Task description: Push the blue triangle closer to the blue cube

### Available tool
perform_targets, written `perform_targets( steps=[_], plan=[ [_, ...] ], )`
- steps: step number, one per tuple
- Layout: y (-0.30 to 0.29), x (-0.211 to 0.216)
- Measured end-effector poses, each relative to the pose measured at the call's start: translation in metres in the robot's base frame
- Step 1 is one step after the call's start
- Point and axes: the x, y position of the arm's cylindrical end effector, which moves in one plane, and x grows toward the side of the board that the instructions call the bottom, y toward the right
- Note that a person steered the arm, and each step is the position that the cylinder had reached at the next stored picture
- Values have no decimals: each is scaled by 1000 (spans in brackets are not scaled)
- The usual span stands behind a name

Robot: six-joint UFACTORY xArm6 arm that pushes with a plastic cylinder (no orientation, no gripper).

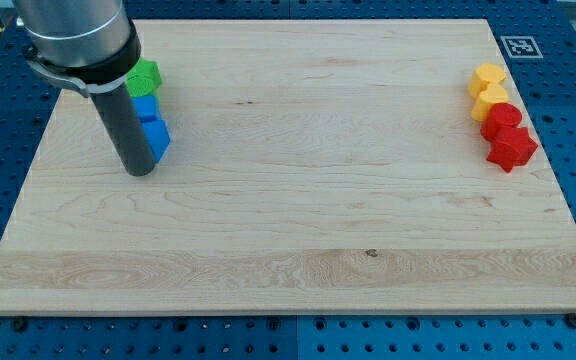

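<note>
On the near-left part of the wooden board (298, 230), my tip (139, 170) is set down just left of the blue triangle (157, 137), touching or nearly touching it. No claw is fitted, only the dark rod (128, 125), which hides part of the blocks. Just beyond the triangle, the blue cube (146, 106) is seen in contact with it, and the green star (145, 76) lies farther still. Far right, two yellow blocks (487, 88) and two red blocks (507, 132) are clustered.

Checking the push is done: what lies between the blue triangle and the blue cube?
Nothing: the camera view shows blue triangle touching blue cube, my tip beside them.
</note>
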Motion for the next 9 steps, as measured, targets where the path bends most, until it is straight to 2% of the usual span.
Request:
perform_targets(
  steps=[3, 9],
  plan=[
    [40, -9],
    [15, -35]
  ],
)
